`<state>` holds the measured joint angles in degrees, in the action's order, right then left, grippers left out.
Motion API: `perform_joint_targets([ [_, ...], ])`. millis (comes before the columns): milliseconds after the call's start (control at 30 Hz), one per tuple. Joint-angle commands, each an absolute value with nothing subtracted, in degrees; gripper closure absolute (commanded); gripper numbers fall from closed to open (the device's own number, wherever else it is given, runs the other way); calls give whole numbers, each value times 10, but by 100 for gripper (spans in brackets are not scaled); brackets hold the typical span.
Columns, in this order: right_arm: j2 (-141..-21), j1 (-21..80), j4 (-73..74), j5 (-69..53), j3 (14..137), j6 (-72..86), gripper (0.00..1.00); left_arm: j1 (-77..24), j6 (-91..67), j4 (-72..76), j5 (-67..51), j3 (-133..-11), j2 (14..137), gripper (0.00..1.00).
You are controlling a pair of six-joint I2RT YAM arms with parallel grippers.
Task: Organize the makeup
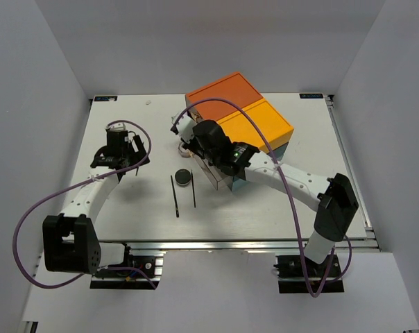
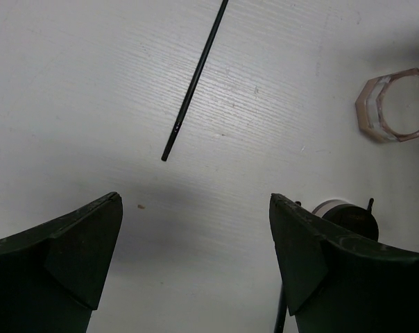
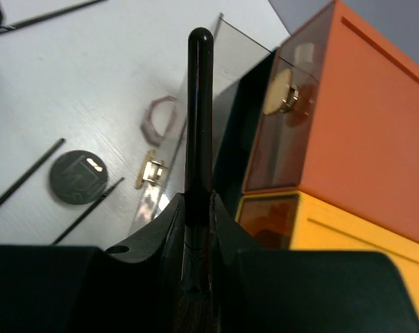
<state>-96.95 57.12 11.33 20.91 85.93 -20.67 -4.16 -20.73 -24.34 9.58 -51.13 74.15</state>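
While the right gripper [image 3: 198,208] is clamping the black brush [image 3: 199,104] low on its handle, jaws nearly closed, the rounded handle end is pointing away from the wrist and the bristles are sitting back under it. This grip probably lets the brush go handle-first into the pulled-out smoky drawer [image 3: 230,66] just beneath it. That drawer is sticking out of the orange and yellow storage box [image 1: 241,111], which is standing by the far edge of the tabletop [image 1: 126,215].

The rest of the makeup is waiting on the open surface. The pinkish jar [image 3: 161,118] is lying just beside the drawer's front. The round black compact [image 1: 184,177] and two thin sticks [image 1: 175,196] are resting near the middle of the tabletop, toward its near edge.

The left gripper [image 2: 195,201] is hanging over the left half with its jaws spread wide and nothing between them, likely keeping out of the right arm's way until a stick is wanted.
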Motion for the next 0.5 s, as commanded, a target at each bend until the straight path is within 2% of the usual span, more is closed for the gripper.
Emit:
perform_joint_targets([
  [0, -962, 575, 102, 286, 877, -224, 100, -36, -202, -226, 97, -503, 725, 3],
  [100, -970, 574, 105, 294, 867, -235, 99, -34, -201, -223, 93, -501, 725, 3],
  [200, -976, 574, 109, 291, 860, -243, 91, -33, -202, -222, 91, -503, 723, 3],
  [233, -979, 575, 108, 291, 859, -246, 84, -33, -202, -222, 91, -503, 724, 3],
  [300, -982, 575, 116, 278, 858, -250, 78, -33, -203, -221, 91, -501, 725, 3],
  [333, -984, 575, 119, 274, 856, -250, 69, -33, -204, -221, 91, -501, 726, 3],
  [400, -986, 575, 130, 264, 854, -250, 59, -33, -204, -219, 91, -499, 727, 3],
  [433, -988, 574, 133, 260, 854, -250, 50, -32, -203, -219, 91, -499, 728, 3],
  [467, -989, 575, 136, 258, 854, -250, 47, -30, -204, -217, 91, -499, 728, 3],
])
